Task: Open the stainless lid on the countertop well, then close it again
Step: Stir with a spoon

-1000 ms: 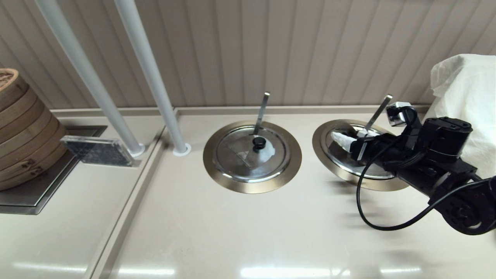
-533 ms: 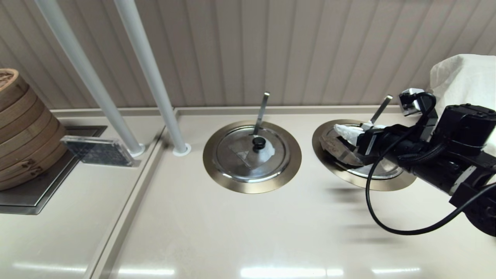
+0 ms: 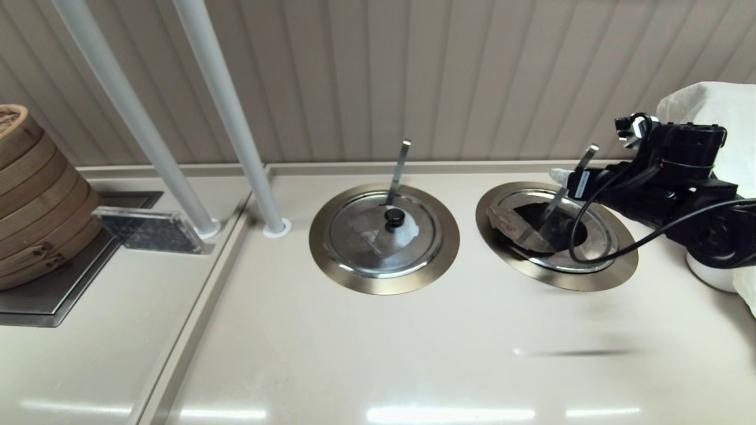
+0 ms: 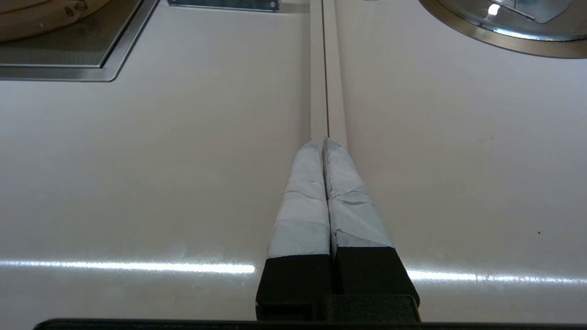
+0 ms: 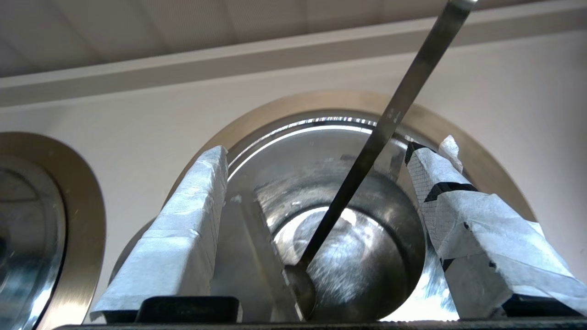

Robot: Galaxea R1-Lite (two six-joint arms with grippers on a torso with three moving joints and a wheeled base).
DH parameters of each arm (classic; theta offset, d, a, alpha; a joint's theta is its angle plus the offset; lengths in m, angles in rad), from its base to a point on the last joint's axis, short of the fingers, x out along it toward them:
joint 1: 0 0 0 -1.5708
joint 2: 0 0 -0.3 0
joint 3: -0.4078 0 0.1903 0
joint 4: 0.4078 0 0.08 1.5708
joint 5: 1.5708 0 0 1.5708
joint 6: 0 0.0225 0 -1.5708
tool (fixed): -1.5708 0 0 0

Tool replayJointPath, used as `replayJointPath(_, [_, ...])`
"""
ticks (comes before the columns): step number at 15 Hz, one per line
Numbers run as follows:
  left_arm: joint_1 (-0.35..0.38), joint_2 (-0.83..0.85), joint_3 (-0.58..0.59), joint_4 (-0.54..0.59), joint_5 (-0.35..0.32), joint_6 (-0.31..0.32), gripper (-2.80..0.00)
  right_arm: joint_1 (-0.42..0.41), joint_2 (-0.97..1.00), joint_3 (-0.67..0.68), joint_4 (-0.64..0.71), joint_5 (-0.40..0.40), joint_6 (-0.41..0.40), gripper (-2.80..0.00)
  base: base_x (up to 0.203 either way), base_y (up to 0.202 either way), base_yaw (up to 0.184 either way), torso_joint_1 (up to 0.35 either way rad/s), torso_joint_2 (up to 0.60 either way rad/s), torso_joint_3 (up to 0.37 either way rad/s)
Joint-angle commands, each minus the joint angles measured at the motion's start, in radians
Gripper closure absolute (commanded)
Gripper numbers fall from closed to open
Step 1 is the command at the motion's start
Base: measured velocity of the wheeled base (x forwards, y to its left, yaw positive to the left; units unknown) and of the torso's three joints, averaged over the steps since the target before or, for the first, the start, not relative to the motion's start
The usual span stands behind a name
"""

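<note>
The stainless lid (image 3: 503,223) no longer lies flat. A grey panel of it stands tilted at the left of the countertop well (image 3: 620,268), and its knob is out of sight. In the right wrist view the same panel (image 5: 247,256) stands beside the shiny inside of the well, where the ladle bowl (image 5: 300,286) rests. The flat utensil handle (image 3: 582,162) slants up from the well. My right gripper (image 3: 566,179) hangs open over the well's far edge beside that handle and holds nothing (image 5: 332,149). My left gripper (image 4: 323,143) is shut and empty above the counter seam.
The twin lid (image 3: 360,236) with its black knob lies closed in the middle ring. Two white posts (image 3: 260,195) rise at the back left, by a clear block (image 3: 147,230) and stacked bamboo steamers (image 3: 29,195). A white cloth (image 3: 709,118) is at the far right.
My right gripper rose from the lid's centre and drew back to the well's far right edge. The lid tipped further left, and more of the dark opening appeared.
</note>
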Motion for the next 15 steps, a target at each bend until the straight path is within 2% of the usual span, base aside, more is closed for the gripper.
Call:
replayJointPath(1, [0.0,0.0,0.0,0.0,0.0,0.0,0.0,-0.027,0.082,-0.177,0.094,-0.011,-0.028,-2.8,0.0,0.0,0.0,0.0,0.0,0.0])
replayJointPath(3, [0.0,0.0,0.0,0.0,0.0,0.0,0.0,-0.042,0.11,-0.311,0.286,-0.035,-0.012,-2.8,0.0,0.0,0.0,0.0,0.0,0.0])
replayJointPath(4, [0.001,0.0,0.0,0.0,0.0,0.0,0.0,-0.044,0.132,-0.324,0.307,-0.038,0.032,-2.8,0.0,0.0,0.0,0.0,0.0,0.0])
replayJointPath(8, [0.001,0.0,0.0,0.0,0.0,0.0,0.0,-0.068,0.266,-0.436,0.316,-0.076,0.059,-2.8,0.0,0.0,0.0,0.0,0.0,0.0])
replayJointPath(13, [-0.001,0.0,0.0,0.0,0.0,0.0,0.0,-0.071,0.316,-0.444,0.306,-0.088,0.073,-2.8,0.0,0.0,0.0,0.0,0.0,0.0])
replayJointPath(15, [0.001,0.0,0.0,0.0,0.0,0.0,0.0,-0.071,0.334,-0.446,0.264,-0.088,0.083,-2.8,0.0,0.0,0.0,0.0,0.0,0.0])
